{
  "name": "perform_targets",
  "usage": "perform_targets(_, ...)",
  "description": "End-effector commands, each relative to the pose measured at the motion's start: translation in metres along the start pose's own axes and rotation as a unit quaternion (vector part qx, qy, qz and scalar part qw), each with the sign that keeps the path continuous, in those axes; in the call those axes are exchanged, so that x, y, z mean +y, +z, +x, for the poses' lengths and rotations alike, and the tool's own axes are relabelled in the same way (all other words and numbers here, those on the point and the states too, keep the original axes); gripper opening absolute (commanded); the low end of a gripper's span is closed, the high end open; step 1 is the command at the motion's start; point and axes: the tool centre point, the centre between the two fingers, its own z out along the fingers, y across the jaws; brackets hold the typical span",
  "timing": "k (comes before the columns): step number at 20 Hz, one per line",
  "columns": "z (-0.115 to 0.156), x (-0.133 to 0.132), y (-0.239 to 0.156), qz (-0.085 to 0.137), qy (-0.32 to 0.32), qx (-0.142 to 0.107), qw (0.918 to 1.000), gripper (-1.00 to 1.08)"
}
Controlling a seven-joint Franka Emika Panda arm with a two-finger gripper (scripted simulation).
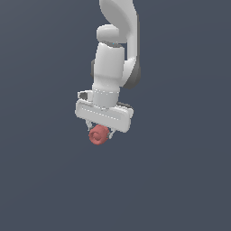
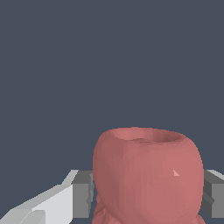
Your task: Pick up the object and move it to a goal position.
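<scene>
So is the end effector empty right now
No, the end effector has the red object between its fingers, one grey pad on each side.

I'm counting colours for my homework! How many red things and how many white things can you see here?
Red: 1, the red lump, held between the gripper's grey fingers
White: 1, the robot arm with its gripper
Total: 2
</scene>
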Motion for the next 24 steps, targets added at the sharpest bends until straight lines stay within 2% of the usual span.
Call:
perform_targets(1, 0.019, -0.004, -0.016, -0.001, 0.011, 0.029, 0.9995, -1.00)
perform_targets(11, 0.071, -0.011, -0.074, -0.006, 0.046, 0.119, 0.9918, -1.00)
perform_targets(24, 0.109, -0.016, -0.134, -0.013, 0.077, 0.202, 0.9763, -1.00)
